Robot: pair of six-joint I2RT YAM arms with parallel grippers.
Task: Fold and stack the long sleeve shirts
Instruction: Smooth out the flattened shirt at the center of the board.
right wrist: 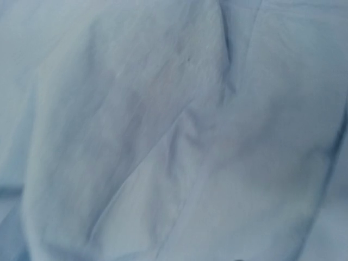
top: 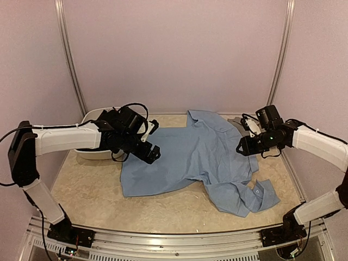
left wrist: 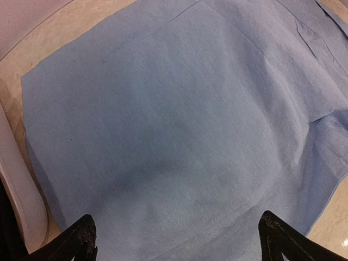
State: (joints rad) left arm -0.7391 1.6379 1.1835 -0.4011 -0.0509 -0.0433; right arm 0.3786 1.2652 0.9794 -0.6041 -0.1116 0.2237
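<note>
A light blue long sleeve shirt (top: 190,157) lies spread across the table's middle, collar toward the right and one cuffed sleeve (top: 260,194) bunched at the front right. My left gripper (top: 154,153) hovers over the shirt's left part. In the left wrist view it (left wrist: 176,242) stands wide open, with only flat blue cloth (left wrist: 179,119) below the gap. My right gripper (top: 243,145) is at the shirt's right edge. Its wrist view is filled with folded blue cloth (right wrist: 174,130) and shows no fingers. A strip of grey shirt (top: 237,125) peeks out behind the blue one.
A white tub (top: 89,151) stands at the back left, partly hidden by my left arm, and its rim (left wrist: 16,185) runs along the left wrist view's edge. Bare beige tabletop (top: 87,185) lies in front of the shirt. Walls close in the back and both sides.
</note>
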